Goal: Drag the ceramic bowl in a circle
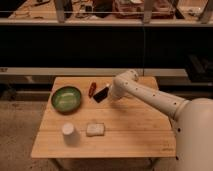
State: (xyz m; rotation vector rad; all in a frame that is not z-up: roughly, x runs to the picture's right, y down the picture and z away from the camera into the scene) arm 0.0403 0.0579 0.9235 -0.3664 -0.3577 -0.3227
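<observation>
My gripper (101, 94) hovers closed over the wooden surface (130, 135), holding nothing visible; the green ceramic bowl (66, 98) sits to its left, apart; closed fingers probably suit hooking its rim.

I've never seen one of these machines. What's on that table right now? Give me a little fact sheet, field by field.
table: wooden table, light planks
ceramic bowl: green, round, back left of the view
gripper: white, shut, over the table right of the bowl, apart from it
arm: white, reaching in from the right
red object: small, dark red, between bowl and gripper; kind unclear
white cup, front left
pale block, just right of the cup
progress: bowl not yet touched
</observation>
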